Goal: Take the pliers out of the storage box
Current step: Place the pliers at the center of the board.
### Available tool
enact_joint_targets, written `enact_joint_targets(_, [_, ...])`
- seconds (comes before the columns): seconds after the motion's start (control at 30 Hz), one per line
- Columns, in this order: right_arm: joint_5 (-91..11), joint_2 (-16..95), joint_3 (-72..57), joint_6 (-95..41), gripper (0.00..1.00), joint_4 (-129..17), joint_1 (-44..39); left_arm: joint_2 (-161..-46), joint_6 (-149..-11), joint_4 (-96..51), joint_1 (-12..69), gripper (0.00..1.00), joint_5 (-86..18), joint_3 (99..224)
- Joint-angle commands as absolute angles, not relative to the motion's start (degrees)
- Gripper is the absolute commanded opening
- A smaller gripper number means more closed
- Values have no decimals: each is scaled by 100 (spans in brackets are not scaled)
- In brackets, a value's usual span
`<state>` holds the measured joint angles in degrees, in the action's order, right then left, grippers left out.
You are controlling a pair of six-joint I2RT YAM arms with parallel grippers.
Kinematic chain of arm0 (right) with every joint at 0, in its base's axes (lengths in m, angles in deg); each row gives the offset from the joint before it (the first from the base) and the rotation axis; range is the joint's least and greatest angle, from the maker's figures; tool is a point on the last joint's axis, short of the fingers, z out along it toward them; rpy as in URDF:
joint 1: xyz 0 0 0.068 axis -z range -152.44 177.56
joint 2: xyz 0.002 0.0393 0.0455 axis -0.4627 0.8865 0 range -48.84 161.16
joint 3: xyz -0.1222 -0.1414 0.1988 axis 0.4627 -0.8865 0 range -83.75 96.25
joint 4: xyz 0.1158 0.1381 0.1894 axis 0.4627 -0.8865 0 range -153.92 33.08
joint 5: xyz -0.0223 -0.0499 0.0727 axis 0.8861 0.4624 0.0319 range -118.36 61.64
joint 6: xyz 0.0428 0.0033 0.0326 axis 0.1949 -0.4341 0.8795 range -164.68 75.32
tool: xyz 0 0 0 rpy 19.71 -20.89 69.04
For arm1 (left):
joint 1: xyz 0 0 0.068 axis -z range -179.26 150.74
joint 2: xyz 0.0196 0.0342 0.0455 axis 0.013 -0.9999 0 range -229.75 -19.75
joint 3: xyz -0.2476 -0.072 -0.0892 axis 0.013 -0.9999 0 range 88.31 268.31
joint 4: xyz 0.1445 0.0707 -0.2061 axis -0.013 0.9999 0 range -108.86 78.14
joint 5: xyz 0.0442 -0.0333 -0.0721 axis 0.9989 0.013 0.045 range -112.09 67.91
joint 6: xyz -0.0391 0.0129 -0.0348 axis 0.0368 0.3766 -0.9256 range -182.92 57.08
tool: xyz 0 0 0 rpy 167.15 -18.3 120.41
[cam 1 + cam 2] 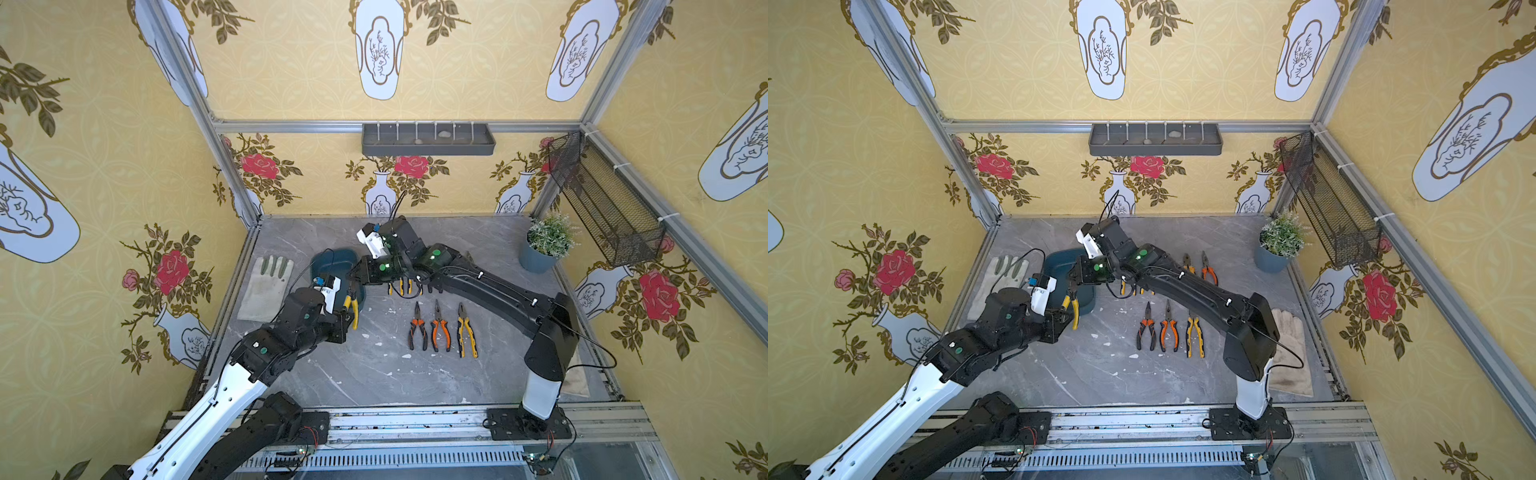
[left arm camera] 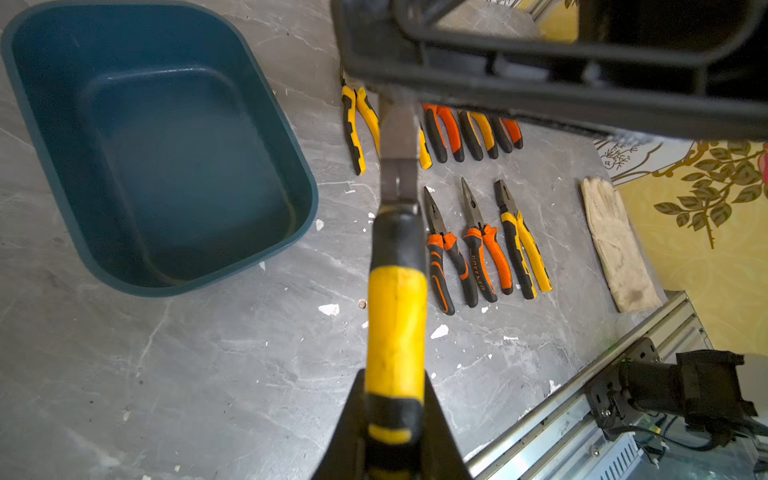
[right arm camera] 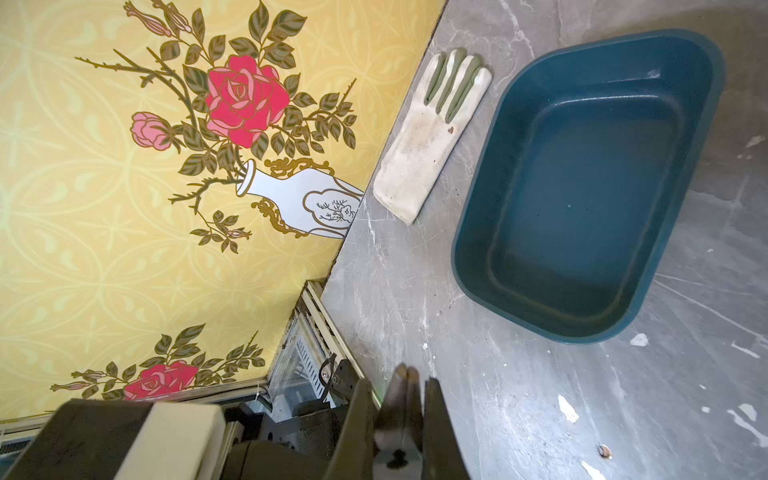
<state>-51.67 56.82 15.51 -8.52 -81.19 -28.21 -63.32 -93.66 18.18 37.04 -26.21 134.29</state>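
Beside the storage box (image 2: pixel 50 137), left pincer (image 2: pixel 394 395) and right pincer (image 3: pixel 400 407) tight on yellow-handled pliers (image 2: pixel 397 316).

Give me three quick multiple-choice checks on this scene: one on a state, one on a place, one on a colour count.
1. The storage box is: A) empty; B) half full of pliers; C) overturned.
2. The front row of three pliers lies: A) inside the box; B) on the table, outside the box; C) in the grey wall tray.
3. How many pliers in that row have orange-and-black handles? A) one; B) two; C) three.

Answers:
1 A: both wrist views show its bare bottom, upright on the table.
2 B: they lie side by side on the grey top, apart from the box.
3 B: two are orange-and-black, and the third has yellow-and-black handles.
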Motion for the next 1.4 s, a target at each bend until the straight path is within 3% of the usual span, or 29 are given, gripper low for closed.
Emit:
enact_joint_targets(0.0, [-5046, 5720, 1558, -1006, 4, -8136, -2836, -6299, -9284, 1544, 3704, 0, -2724, 13425])
enact_joint_targets(0.07, [-5051, 5695, 1535, -963, 4, -8138, -2858, -6290, -9280, 1543, 3705, 0, -2723, 13412])
enact_joint_targets(0.17, [-5151, 5656, 1500, -936, 19, -8152, -2878, -6266, -9280, 1542, 3704, 0, -2694, 13403])
enact_joint_targets(0.5, [-5110, 5430, 1008, -594, 21, -7830, -3089, -6251, -9280, 1550, 3704, 0, -2640, 13426])
enact_joint_targets(0.6, [-5155, 5340, 827, -451, 29, -7667, -3106, -6222, -9278, 1551, 3704, 0, -2610, 13424])
enact_joint_targets(0.77, [-5204, 5263, 661, -325, 30, -7512, -3141, -6220, -9269, 1569, 3706, 0, -2593, 13422])
enact_joint_targets(0.9, [-5137, 5221, 634, -298, 24, -7494, -3177, -6206, -9275, 1564, 3704, 0, -2605, 13421])
enact_joint_targets(1.07, [-5008, 5179, 622, -228, 0, -7455, -3177, -6166, -9280, 1546, 3704, 0, -2656, 13404])
enact_joint_targets(1.17, [-4905, 5183, 711, -231, 0, -7537, -3172, -6167, -9298, 1516, 3704, 0, -2745, 13391])
enact_joint_targets(1.2, [-4845, 5196, 768, -270, 0, -7587, -3168, -6167, -9306, 1516, 3704, 7, -2739, 13388])
enact_joint_targets(1.3, [-4614, 5259, 1065, -458, 0, -7912, -3169, -6084, -9371, 1522, 3704, 65, -2604, 13337])
enact_joint_targets(1.37, [-4444, 5291, 1262, -578, 0, -8116, -3136, -5945, -9432, 1554, 3704, 94, -2406, 13319])
